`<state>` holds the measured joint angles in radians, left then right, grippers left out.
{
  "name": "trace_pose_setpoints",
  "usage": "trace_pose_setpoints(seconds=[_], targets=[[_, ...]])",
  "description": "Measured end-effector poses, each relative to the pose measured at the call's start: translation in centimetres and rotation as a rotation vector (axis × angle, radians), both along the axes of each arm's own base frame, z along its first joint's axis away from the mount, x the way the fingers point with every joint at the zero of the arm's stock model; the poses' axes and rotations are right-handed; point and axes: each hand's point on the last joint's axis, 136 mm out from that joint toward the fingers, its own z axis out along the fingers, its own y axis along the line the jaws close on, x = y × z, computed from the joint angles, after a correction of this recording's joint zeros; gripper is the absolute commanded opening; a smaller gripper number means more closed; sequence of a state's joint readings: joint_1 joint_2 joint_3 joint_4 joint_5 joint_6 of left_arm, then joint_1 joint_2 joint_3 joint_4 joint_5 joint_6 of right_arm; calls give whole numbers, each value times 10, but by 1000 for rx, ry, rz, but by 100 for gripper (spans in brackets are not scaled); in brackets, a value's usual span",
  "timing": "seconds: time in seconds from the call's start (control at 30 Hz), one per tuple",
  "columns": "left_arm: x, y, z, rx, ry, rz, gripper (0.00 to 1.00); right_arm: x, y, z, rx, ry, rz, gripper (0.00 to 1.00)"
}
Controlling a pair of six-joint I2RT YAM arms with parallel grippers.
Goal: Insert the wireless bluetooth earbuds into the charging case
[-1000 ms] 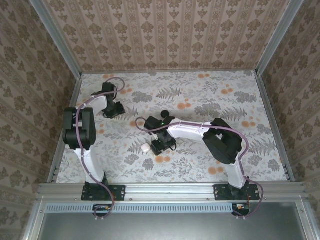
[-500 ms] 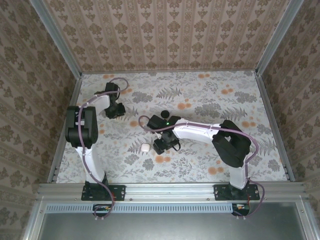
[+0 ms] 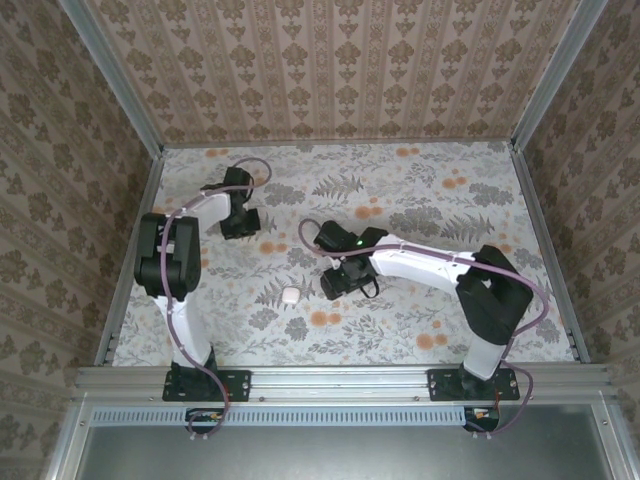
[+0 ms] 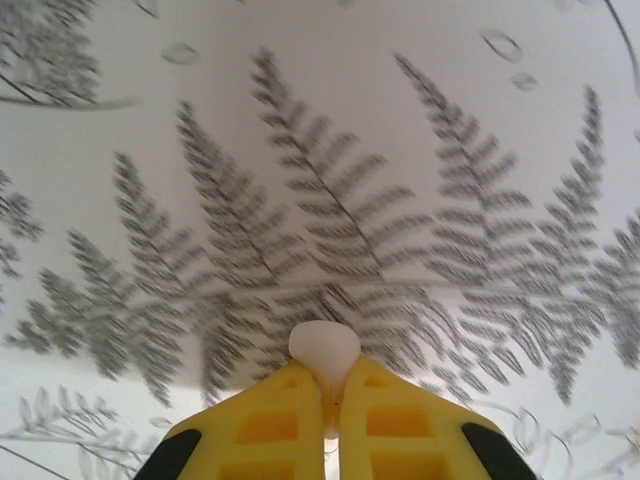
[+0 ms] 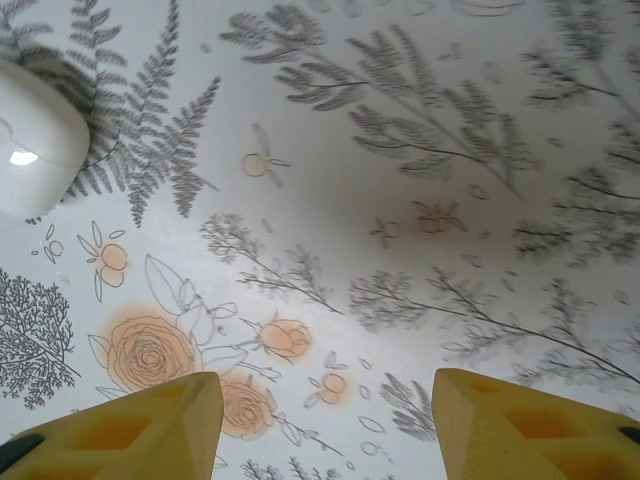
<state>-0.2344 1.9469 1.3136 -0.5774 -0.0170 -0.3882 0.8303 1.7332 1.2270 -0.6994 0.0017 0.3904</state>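
Two grippers to report. Your left gripper (image 4: 326, 372) is pressed together at the bottom centre of its wrist view. Its yellow fingers (image 4: 270, 425) pinch a small white rounded piece (image 4: 324, 346) at their tips, above a grey fern print; what the piece is cannot be told. From overhead, that gripper sits in the upper left of the table (image 3: 430, 200). Your right gripper (image 5: 320, 395) stands spread wide, one yellow finger at each lower corner of its wrist view, with printed tabletop between them. A white rounded-square charging case lies at the upper left edge of that view, apart from both fingers; overhead it rests just left of the right gripper, near frame centre. The charging case (image 3: 325, 231) reads as a white rounded form at the upper left of the right wrist view, and its outline stands clear of the arm.
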Motion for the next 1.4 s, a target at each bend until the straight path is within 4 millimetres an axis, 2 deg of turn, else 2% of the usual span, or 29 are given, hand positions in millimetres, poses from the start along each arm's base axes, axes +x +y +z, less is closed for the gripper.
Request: trace_pose_setpoints(seconds=[0.17, 0.37, 0.43, 0.5, 0.6, 0.67, 0.77, 0.87, 0.97, 1.1, 1.2, 1.27, 1.4], targets=[[-22, -35, 10, -4, -14, -85, 8, 10, -26, 12, 40, -32, -93, 59], [-55, -111, 20, -45, -53, -228, 11, 14, -66, 13, 67, -43, -226, 59], [-69, -139, 21, -60, -63, -287, 16, 15, -74, 13, 76, -45, -259, 59], [-79, -158, 22, -71, -68, -323, 21, 14, -77, 14, 79, -46, -267, 58], [-86, -173, 26, -83, -76, -354, 26, 14, -75, 15, 90, -44, -266, 58], [-82, -173, 29, -85, -86, -350, 29, 13, -74, 15, 96, -40, -263, 58], [-77, -168, 31, -79, -95, -335, 34, 10, -70, 15, 103, -33, -244, 59], [-73, -154, 41, -87, -118, -304, 36, 4, -58, 19, 104, -43, -167, 62], [-74, -123, 60, -105, -164, -240, 39, 1, -26, 32, 101, -72, -16, 65], [-82, -66, 75, -135, -220, -107, 42, -4, 34, 43, 81, -110, 233, 70], [-101, -17, 69, -146, -217, 9, 47, -9, 69, 31, 33, -108, 395, 75], [-116, 6, 63, -152, -206, 67, 49, -12, 82, 19, -4, -94, 480, 79], [-141, 33, 60, -186, -219, 149, 55, -14, 93, -7, -79, -48, 593, 85]])
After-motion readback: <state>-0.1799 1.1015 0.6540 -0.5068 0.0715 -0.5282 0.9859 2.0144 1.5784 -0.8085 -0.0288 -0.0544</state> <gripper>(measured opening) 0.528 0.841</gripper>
